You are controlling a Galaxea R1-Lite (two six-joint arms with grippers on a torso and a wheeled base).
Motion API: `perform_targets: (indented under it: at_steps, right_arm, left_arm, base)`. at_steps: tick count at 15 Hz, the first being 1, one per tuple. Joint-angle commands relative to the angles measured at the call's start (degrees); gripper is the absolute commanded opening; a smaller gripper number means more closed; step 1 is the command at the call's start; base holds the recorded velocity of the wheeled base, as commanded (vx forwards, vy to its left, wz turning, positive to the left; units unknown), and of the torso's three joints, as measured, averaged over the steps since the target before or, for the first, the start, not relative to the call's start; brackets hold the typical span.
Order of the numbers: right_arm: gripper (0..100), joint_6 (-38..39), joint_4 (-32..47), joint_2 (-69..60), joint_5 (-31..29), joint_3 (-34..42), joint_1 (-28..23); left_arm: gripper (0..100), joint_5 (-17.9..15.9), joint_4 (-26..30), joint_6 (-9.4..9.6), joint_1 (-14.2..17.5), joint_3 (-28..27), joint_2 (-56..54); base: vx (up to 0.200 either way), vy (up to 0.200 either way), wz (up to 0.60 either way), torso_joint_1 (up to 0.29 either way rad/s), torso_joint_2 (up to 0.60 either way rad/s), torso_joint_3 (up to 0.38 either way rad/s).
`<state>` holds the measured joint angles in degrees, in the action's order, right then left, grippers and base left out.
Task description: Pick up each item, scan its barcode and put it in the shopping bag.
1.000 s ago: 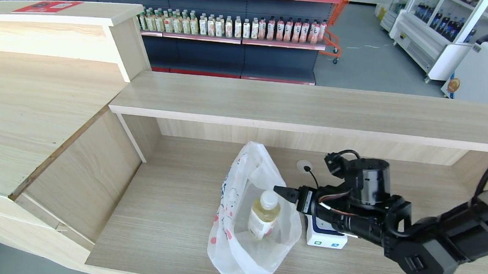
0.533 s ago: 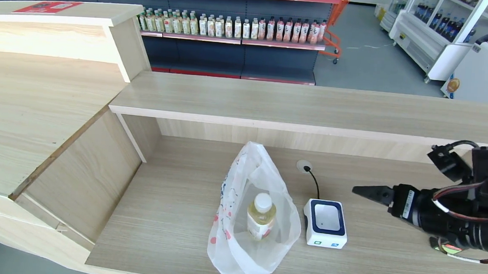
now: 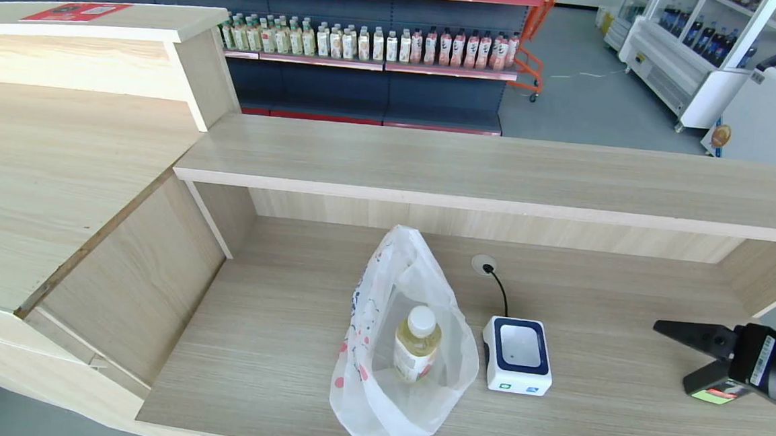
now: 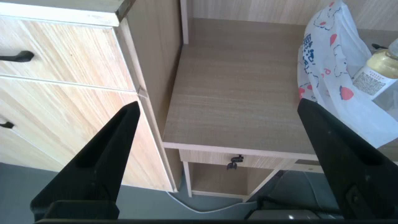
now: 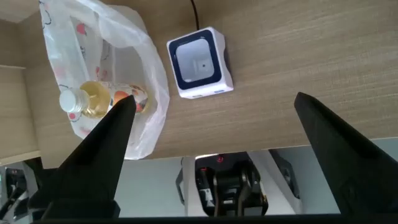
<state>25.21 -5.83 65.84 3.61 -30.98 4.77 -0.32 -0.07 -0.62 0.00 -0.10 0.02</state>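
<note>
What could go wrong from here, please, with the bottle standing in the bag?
1. The bottle stands upright in a thin, soft bag and may tip if the bag is nudged.
2. The bag's lower end lies near the counter's front edge and might slide off.
3. The scanner and its cable sit beside the bag; the open right gripper could snag the cable reaching for the bag.

Pale wooden desk [image 3: 271, 359] up front, a raised ledge [image 3: 498, 171] along its far side. Behind it, a shelf [image 3: 370, 64] lined with drinks [image 3: 372, 43], an orange trolley [image 3: 529, 68] beside it, coolers [image 3: 700, 75] off right. Drawers [image 4: 56, 93] with black handles stand left of the desk.
</note>
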Motion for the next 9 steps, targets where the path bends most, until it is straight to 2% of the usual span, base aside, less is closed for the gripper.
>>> perform_targets:
  at_steps: [1,3,9]
  right_arm:
    - [100,0.01,1.61,-3.44,0.08,0.57,-0.11]
    - [100,0.1,4.6,-5.2,0.17,0.3,-0.11]
    - [100,1.6,5.21,-6.52,0.26,2.41,0.07]
  left_arm:
    - [100,0.05,-0.01,0.01,0.0,0.01,-0.02]
    - [100,-0.03,-0.01,-0.08,0.0,0.01,-0.02]
    - [100,0.05,-0.01,-0.52,0.0,0.01,-0.02]
  base:
    - [0.0,-0.2,0.0,-0.002,0.01,0.002]
    - [0.0,-0.2,0.0,-0.007,0.0,0.005]
    - [0.0,-0.2,0.0,0.004,0.0,0.005]
